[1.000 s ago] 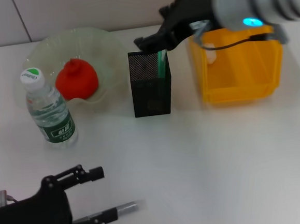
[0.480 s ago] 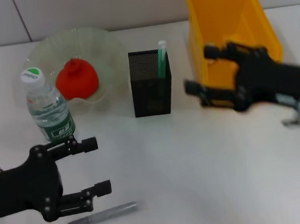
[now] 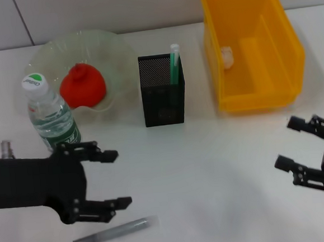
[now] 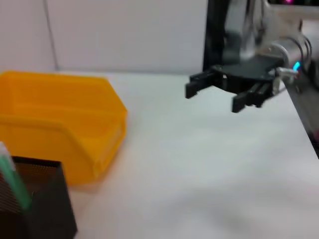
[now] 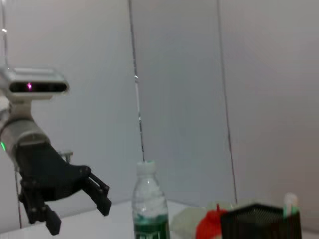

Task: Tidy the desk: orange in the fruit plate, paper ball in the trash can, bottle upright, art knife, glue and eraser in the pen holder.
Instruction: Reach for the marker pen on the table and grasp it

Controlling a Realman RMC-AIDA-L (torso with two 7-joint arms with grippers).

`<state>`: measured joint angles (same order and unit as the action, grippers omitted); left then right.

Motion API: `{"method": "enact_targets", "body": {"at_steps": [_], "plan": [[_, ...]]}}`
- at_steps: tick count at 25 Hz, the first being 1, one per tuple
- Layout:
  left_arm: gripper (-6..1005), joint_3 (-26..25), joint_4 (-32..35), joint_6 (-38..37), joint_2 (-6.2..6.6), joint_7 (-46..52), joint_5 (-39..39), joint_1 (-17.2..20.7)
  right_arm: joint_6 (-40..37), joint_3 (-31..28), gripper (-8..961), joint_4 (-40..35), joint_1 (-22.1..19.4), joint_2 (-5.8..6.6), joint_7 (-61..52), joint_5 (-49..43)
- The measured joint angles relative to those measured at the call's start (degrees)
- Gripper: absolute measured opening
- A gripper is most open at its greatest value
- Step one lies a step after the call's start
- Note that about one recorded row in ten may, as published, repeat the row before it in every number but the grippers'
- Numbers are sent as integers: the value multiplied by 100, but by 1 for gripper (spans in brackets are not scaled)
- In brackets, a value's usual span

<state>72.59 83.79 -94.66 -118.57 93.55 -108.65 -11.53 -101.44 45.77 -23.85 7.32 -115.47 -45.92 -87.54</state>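
Observation:
The orange [image 3: 82,87] lies in the fruit plate [image 3: 111,49] at the back left. In front of the plate the bottle [image 3: 52,115] stands upright. At the table's middle, the pen holder [image 3: 162,93] holds a green, white-capped glue stick [image 3: 174,64]. A paper ball [image 3: 226,57] rests inside the trash can [image 3: 261,99]. Near the front edge a grey art knife [image 3: 114,232] lies flat. My left gripper [image 3: 119,179] hangs open just above and behind it. Over bare table at the front right, my right gripper [image 3: 285,143] is open and empty. The eraser is out of view.
The left wrist view shows the right gripper [image 4: 214,98] beyond the trash can [image 4: 60,124] and the pen holder [image 4: 35,199]. In the right wrist view the left gripper [image 5: 75,211] hangs beside the bottle [image 5: 149,204]. A wall runs behind the table.
My right arm swung from above the pen holder and trash can down to the front right. My left gripper shifted only a little, staying near the art knife.

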Motion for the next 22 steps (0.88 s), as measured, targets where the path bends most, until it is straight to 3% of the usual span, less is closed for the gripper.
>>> {"method": "enact_targets", "body": {"at_steps": [1, 2, 3, 5, 6, 7, 8, 14, 15, 22], "plan": [[788, 342, 447, 18, -2, 459, -396, -53, 16, -116, 834, 63, 2, -7, 30, -104], [788, 342, 447, 18, -2, 459, -396, -53, 16, -116, 834, 63, 2, -7, 30, -104], [788, 758, 823, 65, -9, 950, -891, -148, 56, -269, 834, 56, -6, -55, 113, -233], [787, 973, 974, 105, -11, 1197, -1133, -194, 71, -286, 834, 13, -18, -97, 167, -261], [787, 1464, 1257, 209, -16, 1662, -1585, -301, 80, -282, 834, 5, -14, -112, 172, -267], [787, 1464, 1257, 209, -16, 1662, -1585, -301, 80, -282, 834, 5, -14, -112, 172, -267], [787, 1873, 1415, 352, -14, 2007, -1955, -389, 101, -250, 834, -5, 8, -127, 178, -318], [786, 2614, 1441, 656, -20, 2680, -2804, -645, 170, -278, 834, -41, 147, -187, 194, -832], [786, 2976, 1356, 698, -26, 3174, -3100, -874, 238, -268, 834, -75, 211, -213, 202, -1015], [785, 3386, 1150, 542, -27, 4111, -3340, -1398, 414, -244, 834, -97, 480, -254, 129, -1524]]}}
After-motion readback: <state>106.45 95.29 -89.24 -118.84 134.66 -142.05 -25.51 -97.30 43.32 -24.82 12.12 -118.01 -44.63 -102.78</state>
